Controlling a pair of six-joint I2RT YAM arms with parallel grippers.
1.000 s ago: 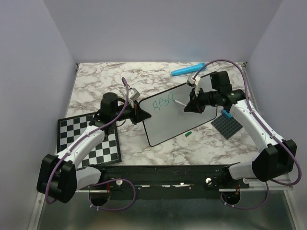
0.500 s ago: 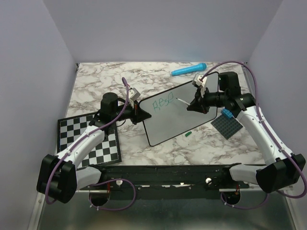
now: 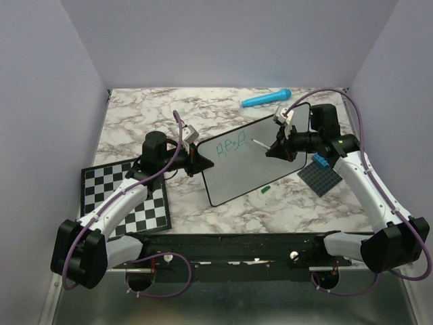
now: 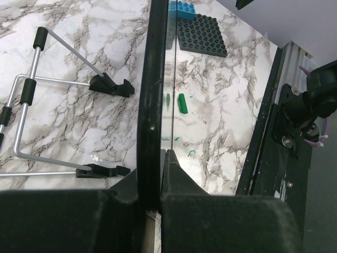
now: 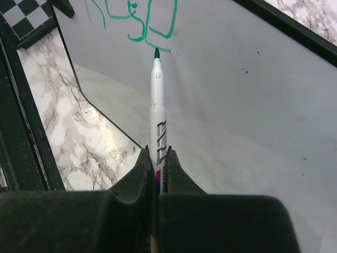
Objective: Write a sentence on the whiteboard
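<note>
- Marble worktop [image 3: 135,115] boxed in by plain pale walls [image 3: 223,40]. Top view: whiteboard [image 3: 243,172] sits mid-worktop, skewed, between the two arms. The sentence [image 3: 229,144] is only a few green letters at the board's upper left; most of the face is bare.
- Same view: left pincer [image 3: 194,154] is on the board's left edge. Right pincer [image 3: 277,150] is over the upper right, with the marker [image 3: 256,143] aimed at the right end of the letters. Green cap [image 3: 266,189] lies by the board's near edge. Checkerboard [image 3: 128,200] is near left, studded plate [image 3: 321,177] on the right, blue pen-like thing [image 3: 266,99] on the far side.
- Left wrist: whiteboard [image 4: 150,95] is seen edge-on. Left pincer [image 4: 158,154] is pressed together on the black rim, one finger per face. Wire stand [image 4: 31,105] with black feet is behind the board; can't tell if it carries it.
- Right wrist: right pincer [image 5: 157,154] is pinching the marker [image 5: 158,105] low on the barrel. The green tip is just under the last stroke of the sentence [image 5: 142,21]. Touching or just off, can't tell.
- Handling, my read: the board looks thin, stiff, light and glossy, so it will likely slide or tip under pen load. Hold it by the rim and keep off the face, since the ink smears. The marker barrel is smooth and round and can twist in the pinch, so use light pressure.
</note>
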